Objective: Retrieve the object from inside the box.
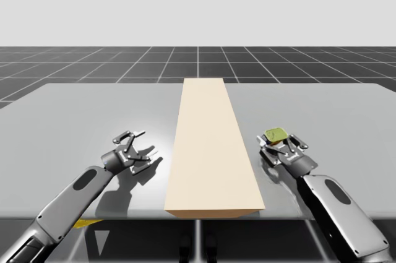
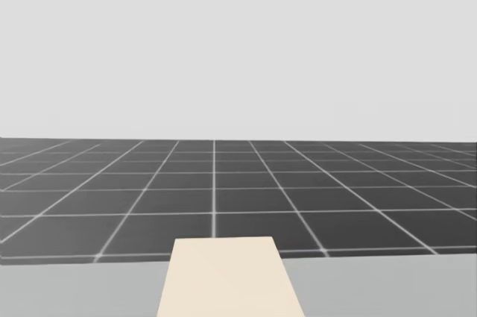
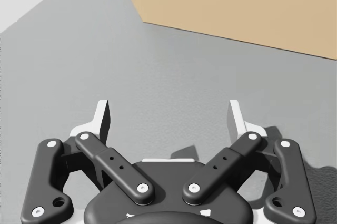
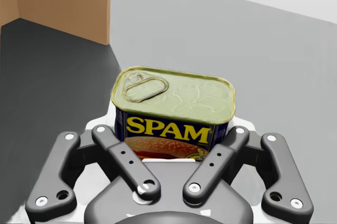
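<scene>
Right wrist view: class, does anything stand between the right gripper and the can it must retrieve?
Nothing visible does. The blue can with a gold lid already sits between the fingers of the right gripper, beside the tan box and outside it.

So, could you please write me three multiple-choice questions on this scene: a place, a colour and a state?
1. Where is the blue rectangular can?
A. Inside the long box
B. In my right tool, right of the box
C. On the table by my left tool

2. What colour is the long box?
A. Tan
B. Green
C. Black

3. What state is my left tool in?
A. Shut on the can
B. Shut on the box's edge
C. Open, holding nothing

Answers: 1 B, the right wrist view shows the can between that tool's fingers, outside the box; 2 A, the high view shows it tan; 3 C, the left wrist view shows its fingers spread over bare table.
</scene>
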Tool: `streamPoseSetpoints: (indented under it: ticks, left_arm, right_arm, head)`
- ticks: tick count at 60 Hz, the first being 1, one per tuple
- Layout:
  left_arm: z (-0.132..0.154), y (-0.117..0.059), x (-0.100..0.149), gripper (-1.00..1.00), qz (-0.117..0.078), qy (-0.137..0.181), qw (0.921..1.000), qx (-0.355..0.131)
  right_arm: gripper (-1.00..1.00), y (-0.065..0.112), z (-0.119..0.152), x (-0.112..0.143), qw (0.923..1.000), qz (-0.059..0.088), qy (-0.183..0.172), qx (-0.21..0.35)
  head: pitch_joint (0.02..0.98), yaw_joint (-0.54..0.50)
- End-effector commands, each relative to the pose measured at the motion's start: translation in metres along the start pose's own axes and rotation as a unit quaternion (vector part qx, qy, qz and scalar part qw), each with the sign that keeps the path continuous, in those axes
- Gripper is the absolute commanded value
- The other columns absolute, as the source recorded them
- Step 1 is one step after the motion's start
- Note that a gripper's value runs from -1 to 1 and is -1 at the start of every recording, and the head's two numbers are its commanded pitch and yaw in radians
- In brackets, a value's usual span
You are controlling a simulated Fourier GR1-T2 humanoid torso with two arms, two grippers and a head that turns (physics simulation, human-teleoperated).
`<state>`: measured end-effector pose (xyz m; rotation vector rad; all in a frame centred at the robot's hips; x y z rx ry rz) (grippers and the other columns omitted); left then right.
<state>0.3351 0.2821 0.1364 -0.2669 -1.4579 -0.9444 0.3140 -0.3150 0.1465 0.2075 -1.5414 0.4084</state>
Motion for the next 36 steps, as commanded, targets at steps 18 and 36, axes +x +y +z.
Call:
streamPoseSetpoints:
  ticks: [18,36]
  left_arm:
    - [0.003,0.008,0.001,-1.00,0.003,-0.010,0.9998,0.018]
    - [0.001,0.020,0.004,-1.00,0.010,-0.019,0.9962,0.085]
  right_arm:
    - [1.00,-0.072,-0.032,0.110,0.9842,0.061,-0.110,-0.124]
    - [1.00,-0.079,-0.037,0.225,0.9606,0.079,-0.211,-0.163]
  head:
    - [0.123,-0.07]
    - [0.113,-0.06]
